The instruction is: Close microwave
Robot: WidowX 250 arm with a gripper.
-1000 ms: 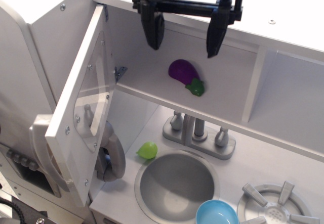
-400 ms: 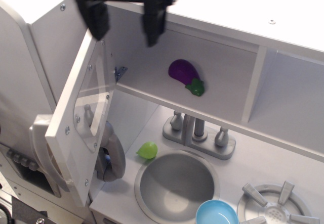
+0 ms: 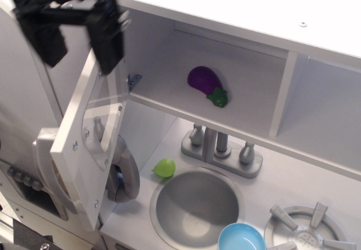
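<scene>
The microwave is the wide pale-grey compartment at the top of the toy kitchen. Its door, with a clear window, stands swung wide open to the left. The door's long silver handle shows at its outer lower edge. A purple toy eggplant lies on the compartment's shelf. My black gripper is open and empty at the upper left, over the door's top hinged corner. One finger is in front of the door's top edge, the other is left of it.
Below the shelf stand a grey faucet, a round sink, a green toy fruit, a blue bowl and a burner. A doorless cubby is right of the microwave. A curved-handle door is behind the open door.
My gripper has moved left, from above the microwave's opening to the open door's top corner. The door and the eggplant have not moved.
</scene>
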